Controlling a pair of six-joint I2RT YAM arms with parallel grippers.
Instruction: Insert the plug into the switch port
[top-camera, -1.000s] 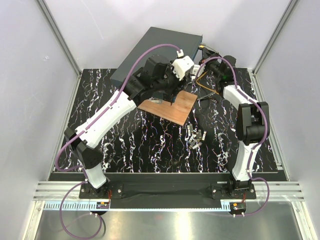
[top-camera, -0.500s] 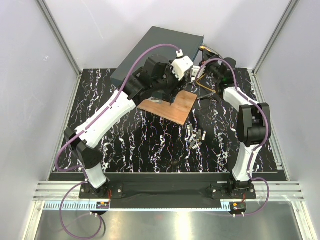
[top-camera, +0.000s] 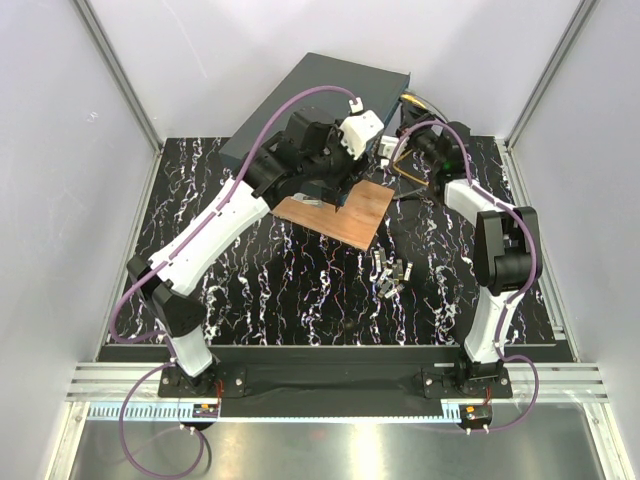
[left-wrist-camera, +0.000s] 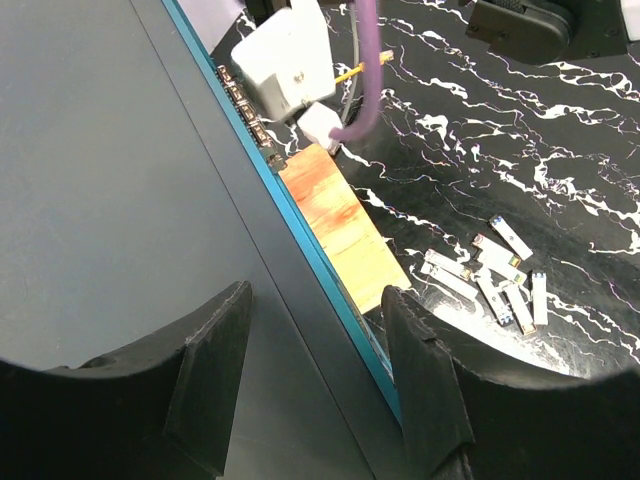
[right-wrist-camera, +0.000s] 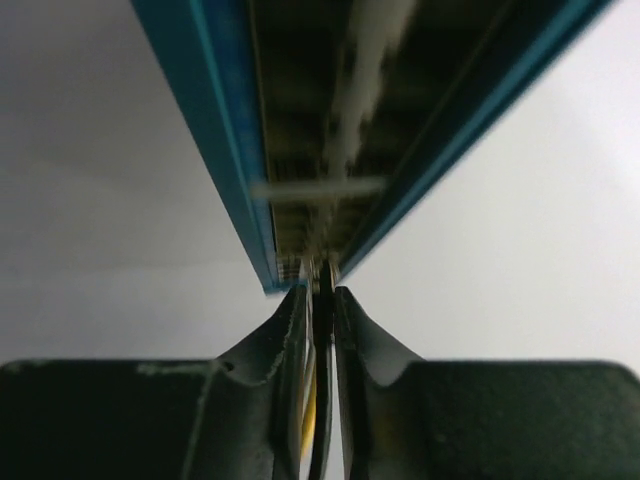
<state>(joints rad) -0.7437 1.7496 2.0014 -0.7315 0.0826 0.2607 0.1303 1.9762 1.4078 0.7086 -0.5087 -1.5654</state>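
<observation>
The right gripper (right-wrist-camera: 322, 295) is pressed up close to the teal-blue front face of the network switch (top-camera: 310, 95), which sits at the upper middle of the overhead view on the black marbled surface (top-camera: 300, 290). In the right wrist view its two fingers (right-wrist-camera: 288, 345) stand only a narrow gap apart. A thin dark part and the yellowish plug (right-wrist-camera: 309, 415) sit between them, low in the frame. Whether the fingers press on the plug or only flank it cannot be told. Just past the fingertips the row of sockets is a blur, so the exact switch port cannot be picked out there.

In the left wrist view a row of switch ports (left-wrist-camera: 248, 108) runs along the teal edge at the upper left. The thin orange cable (left-wrist-camera: 352, 72) shows beside the white body of the right gripper.

The left gripper (left-wrist-camera: 318, 295) hangs over the switch's dark grey top and front edge. Its jaws are spread wide and the switch's front edge is between them.

A wooden board (top-camera: 337, 212) lies against the switch's front. A cluster of small grey metal modules (top-camera: 390, 273) lies on the surface to the lower right of it.
</observation>
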